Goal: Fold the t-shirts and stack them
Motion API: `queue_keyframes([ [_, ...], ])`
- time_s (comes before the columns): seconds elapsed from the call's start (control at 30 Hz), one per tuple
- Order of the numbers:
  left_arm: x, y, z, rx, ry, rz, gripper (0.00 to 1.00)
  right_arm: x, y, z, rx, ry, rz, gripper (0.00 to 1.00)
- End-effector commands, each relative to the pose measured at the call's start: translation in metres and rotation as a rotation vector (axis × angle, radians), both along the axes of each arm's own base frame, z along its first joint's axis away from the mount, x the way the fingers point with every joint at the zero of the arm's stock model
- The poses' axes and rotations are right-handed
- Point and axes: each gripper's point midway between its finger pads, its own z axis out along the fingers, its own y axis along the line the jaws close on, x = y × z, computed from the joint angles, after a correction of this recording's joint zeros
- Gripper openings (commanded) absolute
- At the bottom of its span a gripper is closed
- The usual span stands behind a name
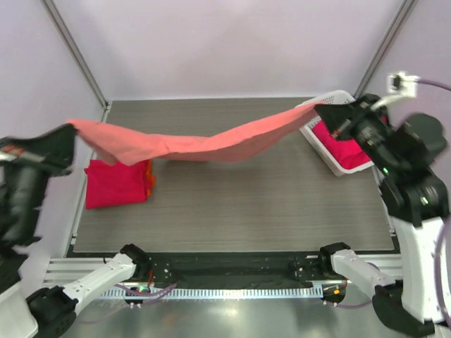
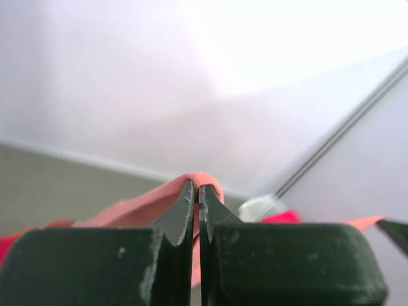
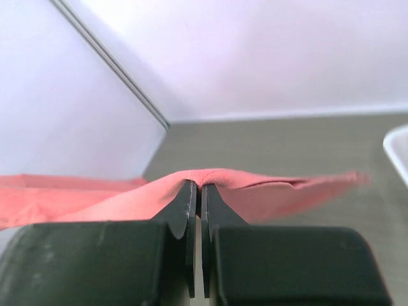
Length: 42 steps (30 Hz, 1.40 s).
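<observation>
Overhead view of a grey wood-grain table (image 1: 246,204), two robot arms rising from its near edge.

Stretched in the air across the table: a salmon-pink t-shirt (image 1: 211,144), pulled out wide between the two arms and sagging in the middle. Lowest part of the sag over the left half of the table; well above the surface.

Left end of the t-shirt held up at the table's left edge by the left arm (image 1: 35,155). Right end held up at the far right, over the basket, by the right arm (image 1: 380,137).

Left wrist view: left jaws pressed fully together, a fold of the salmon-pink t-shirt clamped between the dark fingers (image 2: 175,217) and humped over their tips. Right wrist view: right jaws pressed together in the same way, pinching a ridge of the same t-shirt, cloth spreading out to both sides of the fingers.

On the table, below the left end of the hanging t-shirt: a folded crimson-red t-shirt (image 1: 116,183), lying flat near the left edge, a strip of orange (image 1: 149,176) showing along its right side.

At the far right corner: a white mesh basket (image 1: 331,98), tilted, with crimson-red cloth (image 1: 342,149) bunched inside, partly hidden behind the right arm.
</observation>
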Motion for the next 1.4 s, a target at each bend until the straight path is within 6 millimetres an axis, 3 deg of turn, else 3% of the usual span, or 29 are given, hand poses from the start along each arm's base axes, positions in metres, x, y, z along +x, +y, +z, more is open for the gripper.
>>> queue_keyframes([
  [0.0,-0.035,0.005,0.06,-0.065,-0.233,-0.081,0.0,-0.055,-0.023,0.059,0.037,-0.198,-0.059,0.01],
  [0.07,-0.044,0.006,0.078,-0.096,-0.302,-0.1,0.0,-0.074,-0.033,0.071,0.059,-0.249,-0.091,0.01],
  [0.17,-0.037,0.005,0.096,-0.12,-0.346,-0.082,0.0,-0.078,-0.041,0.073,0.083,-0.252,-0.136,0.01],
  [0.2,-0.031,0.003,0.096,-0.118,-0.343,-0.074,0.0,-0.072,-0.04,0.065,0.084,-0.23,-0.137,0.01],
  [0.27,0.004,-0.012,0.085,-0.084,-0.275,-0.038,0.0,-0.06,-0.04,0.049,0.097,-0.178,-0.154,0.01],
  [0.3,0.018,-0.018,0.076,-0.066,-0.24,-0.018,0.0,-0.042,-0.036,0.026,0.087,-0.11,-0.161,0.01],
  [0.37,0.069,-0.036,0.037,0.003,-0.115,0.049,0.0,-0.02,-0.033,0.002,0.091,-0.039,-0.179,0.01],
  [0.4,0.087,-0.043,0.021,0.027,-0.067,0.074,0.0,0.003,-0.029,-0.026,0.075,0.043,-0.188,0.01],
  [0.47,0.132,-0.064,-0.026,0.098,0.078,0.119,0.0,0.028,-0.02,-0.047,0.065,0.097,-0.174,0.01],
  [0.53,0.156,-0.073,-0.053,0.141,0.178,0.152,0.0,0.06,-0.007,-0.079,0.041,0.183,-0.147,0.01],
  [0.57,0.179,-0.086,-0.064,0.173,0.222,0.159,0.0,0.07,0.003,-0.082,0.038,0.193,-0.103,0.01],
  [0.6,0.188,-0.091,-0.067,0.186,0.237,0.162,0.0,0.077,0.007,-0.076,0.031,0.186,-0.09,0.01],
  [0.63,0.2,-0.096,-0.075,0.217,0.265,0.169,0.0,0.099,0.012,-0.092,0.018,0.241,-0.086,0.01],
  [0.67,0.204,-0.091,-0.05,0.19,0.226,0.183,0.0,0.107,0.017,-0.091,0.018,0.245,-0.074,0.01],
  [0.7,0.23,-0.101,-0.064,0.224,0.265,0.193,0.0,0.116,0.019,-0.074,0.029,0.217,-0.071,0.01],
  [0.73,0.237,-0.1,-0.056,0.24,0.258,0.196,0.0,0.124,0.021,-0.068,0.039,0.211,-0.072,0.01],
  [0.77,0.245,-0.093,-0.045,0.236,0.241,0.214,0.0,0.143,0.025,-0.075,0.038,0.238,-0.076,0.01],
  [0.8,0.254,-0.093,-0.015,0.21,0.171,0.221,0.0,0.147,0.026,-0.043,0.061,0.176,-0.068,0.01],
  [0.87,0.254,-0.081,0.018,0.224,0.085,0.259,0.0,0.169,0.028,-0.037,0.088,0.19,-0.068,0.01],
  [0.9,0.243,-0.073,0.045,0.203,0.012,0.274,0.0,0.168,0.029,-0.002,0.115,0.122,-0.047,0.01],
  [0.93,0.234,-0.068,0.071,0.169,-0.079,0.29,0.0,0.172,0.028,0.006,0.14,0.116,-0.048,0.01],
  [1.0,0.221,-0.058,0.092,0.188,-0.164,0.318,0.0,0.181,0.02,0.033,0.173,0.064,-0.059,0.01],
  [1.03,0.203,-0.048,0.109,0.152,-0.244,0.338,0.0,0.183,0.018,0.038,0.186,0.059,-0.055,0.01],
  [1.13,0.177,-0.034,0.128,0.133,-0.331,0.36,0.0,0.193,0.009,0.044,0.22,0.054,-0.059,0.01],
  [1.2,0.174,-0.04,0.128,0.171,-0.344,0.321,0.0,0.201,0.006,0.028,0.214,0.087,-0.063,0.01],
  [1.27,0.184,-0.05,0.106,0.215,-0.32,0.296,0.0,0.206,0.006,0.012,0.207,0.115,-0.061,0.01],
  [1.3,0.19,-0.053,0.097,0.224,-0.308,0.292,0.0,0.213,0.005,-0.015,0.203,0.172,-0.067,0.01],
  [1.33,0.195,-0.054,0.086,0.235,-0.289,0.292,0.0,0.213,0.006,-0.024,0.203,0.189,-0.06,0.01],
  [1.37,0.208,-0.059,0.053,0.279,-0.217,0.29,0.0,0.212,0.011,-0.031,0.204,0.188,-0.025,0.01],
])
